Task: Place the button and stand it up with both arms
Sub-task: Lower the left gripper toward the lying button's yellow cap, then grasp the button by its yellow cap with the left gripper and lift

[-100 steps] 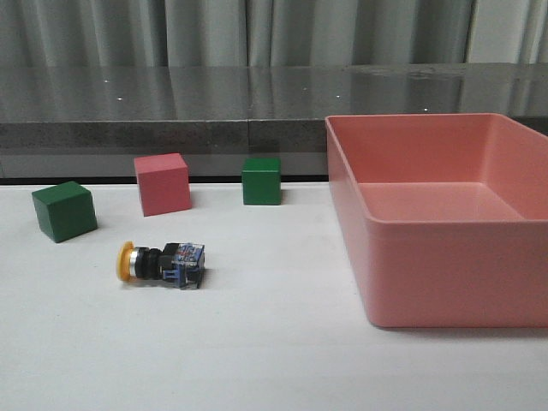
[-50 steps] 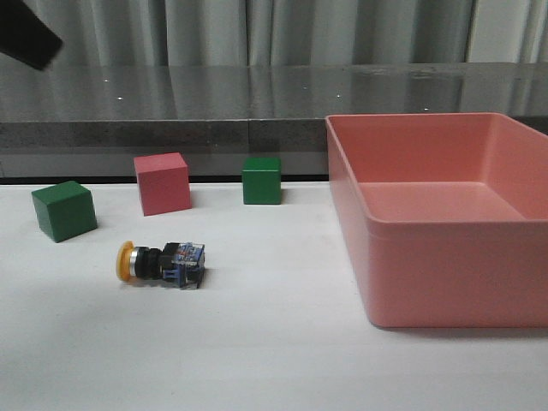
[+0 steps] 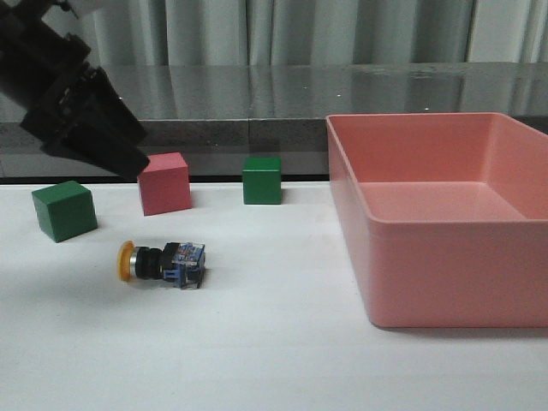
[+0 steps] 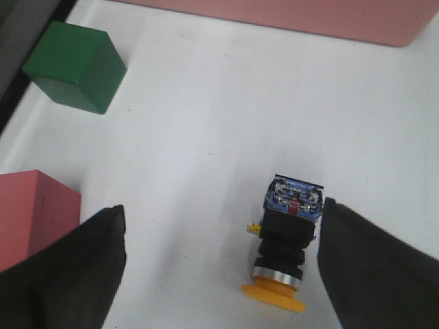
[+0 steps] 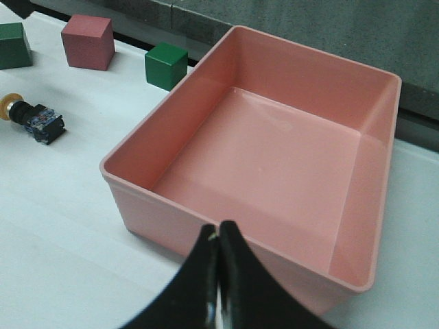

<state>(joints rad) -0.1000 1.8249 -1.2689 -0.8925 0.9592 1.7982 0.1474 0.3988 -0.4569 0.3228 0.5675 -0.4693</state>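
Button [image 3: 160,262] lies on side on worktop [image 3: 257,342], yellow cap toward green cube [image 3: 63,211], near pink cube [image 3: 163,183]; needs standing. Left hand [image 4: 219,274] wide open, empty, nearing button for grasp. Right hand [image 5: 218,274] closed, empty, waits above pink bin [image 5: 274,164].

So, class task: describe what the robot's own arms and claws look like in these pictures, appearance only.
The left arm is bulky, matte black and angular, with a small pale grey part at its upper end. Its claw has two broad, flat black fingers with plain surfaces. The right claw is also black, its two slim glossy fingers tapering to narrow tips. No markings or cables are visible.
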